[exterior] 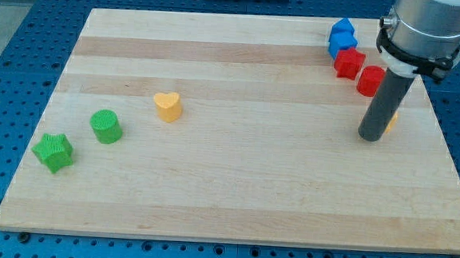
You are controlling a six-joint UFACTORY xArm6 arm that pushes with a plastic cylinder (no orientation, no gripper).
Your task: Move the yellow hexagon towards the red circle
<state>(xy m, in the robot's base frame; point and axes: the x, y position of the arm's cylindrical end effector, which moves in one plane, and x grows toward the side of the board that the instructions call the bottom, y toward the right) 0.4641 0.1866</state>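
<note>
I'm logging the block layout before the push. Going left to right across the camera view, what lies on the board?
Green star → green cylinder → yellow heart → blue blocks → red star-like block → red circle → my tip, hiding most of the yellow hexagon.

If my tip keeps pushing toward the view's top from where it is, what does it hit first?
Probably the yellow hexagon, mostly hidden just behind my tip; beyond it lies the red circle. Depth is uncertain.

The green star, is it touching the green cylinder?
No, the green star lies apart from the green cylinder, with bare board showing between them.
</note>
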